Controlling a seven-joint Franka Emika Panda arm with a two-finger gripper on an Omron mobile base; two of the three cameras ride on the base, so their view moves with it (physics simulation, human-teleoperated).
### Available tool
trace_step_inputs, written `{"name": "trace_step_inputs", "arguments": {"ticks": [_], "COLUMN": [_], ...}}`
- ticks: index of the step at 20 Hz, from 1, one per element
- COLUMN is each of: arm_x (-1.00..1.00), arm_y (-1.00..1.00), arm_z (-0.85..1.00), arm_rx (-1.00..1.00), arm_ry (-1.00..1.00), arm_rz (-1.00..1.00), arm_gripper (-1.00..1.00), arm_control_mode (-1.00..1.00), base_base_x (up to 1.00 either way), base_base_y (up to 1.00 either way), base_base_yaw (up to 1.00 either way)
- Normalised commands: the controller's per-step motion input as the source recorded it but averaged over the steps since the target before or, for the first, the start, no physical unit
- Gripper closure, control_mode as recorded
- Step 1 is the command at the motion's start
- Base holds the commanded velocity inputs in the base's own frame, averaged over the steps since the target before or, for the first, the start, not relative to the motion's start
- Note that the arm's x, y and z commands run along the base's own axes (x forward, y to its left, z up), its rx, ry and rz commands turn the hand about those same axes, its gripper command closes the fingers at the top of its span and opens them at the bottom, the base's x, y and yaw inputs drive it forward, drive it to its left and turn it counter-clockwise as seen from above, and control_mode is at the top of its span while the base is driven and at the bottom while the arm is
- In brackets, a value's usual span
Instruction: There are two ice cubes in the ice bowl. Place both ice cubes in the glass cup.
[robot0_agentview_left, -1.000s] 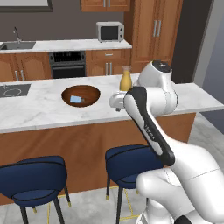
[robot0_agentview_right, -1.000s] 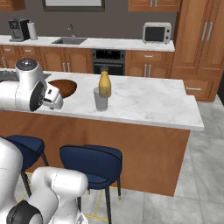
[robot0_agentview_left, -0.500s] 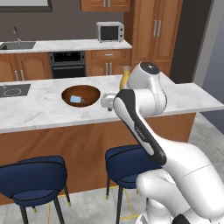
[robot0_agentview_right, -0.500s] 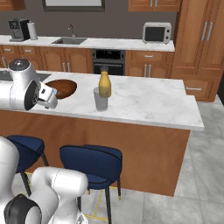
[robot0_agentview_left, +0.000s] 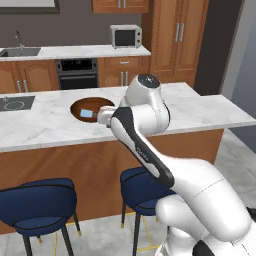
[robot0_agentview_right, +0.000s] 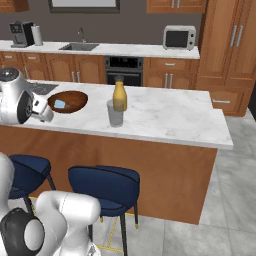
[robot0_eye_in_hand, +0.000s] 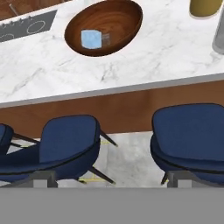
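Note:
The dark wooden ice bowl (robot0_eye_in_hand: 118, 19) sits on the white marble island, also visible in the left base view (robot0_agentview_left: 85, 105) and right base view (robot0_agentview_right: 72, 99). A pale blue ice cube and a smaller clear one lie side by side in its bottom. The glass cup (robot0_agentview_right: 115, 113) stands to the bowl's right, in front of the yellow bottle (robot0_agentview_right: 119, 95); its edge shows in the hand view (robot0_eye_in_hand: 218, 37). My gripper (robot0_eye_in_hand: 111, 178) is open with nothing between its fingers. It hangs just off the island's front edge, near the bowl (robot0_agentview_right: 44, 111), tilted down toward the stools.
Blue stools (robot0_eye_in_hand: 70, 140) (robot0_eye_in_hand: 192, 131) stand under the island's front edge. A black cooktop (robot0_eye_in_hand: 28, 25) is set into the island left of the bowl. A back counter with sink, oven and microwave (robot0_agentview_right: 179, 37) runs behind.
The arm has swung left, carrying the hand from beside the bottle to the island's front edge near the bowl. The jaws stayed open.

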Motion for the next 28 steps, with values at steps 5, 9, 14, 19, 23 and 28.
{"name": "trace_step_inputs", "arguments": {"ticks": [5,9,14,19,23,28], "arm_x": [0.53,0.52,0.19,0.39,0.54,0.65], "arm_y": [0.59,0.1,0.0,0.0,0.0,0.13], "arm_z": [0.0,0.0,0.0,0.0,-0.02,-0.07], "arm_rx": [0.0,0.0,0.0,0.0,0.0,0.0], "arm_ry": [0.0,0.0,0.0,0.02,0.0,0.0], "arm_rz": [0.0,0.0,0.0,0.0,0.0,0.0], "arm_gripper": [-1.0,-1.0,-1.0,-1.0,-1.0,-1.0], "arm_control_mode": [-1.0,-1.0,-1.0,-1.0,-1.0,-1.0], "base_base_x": [0.0,0.0,0.0,0.0,0.0,0.0], "base_base_y": [0.0,0.0,0.0,0.0,0.0,0.0], "base_base_yaw": [0.0,0.0,0.0,0.0,0.0,0.0]}}
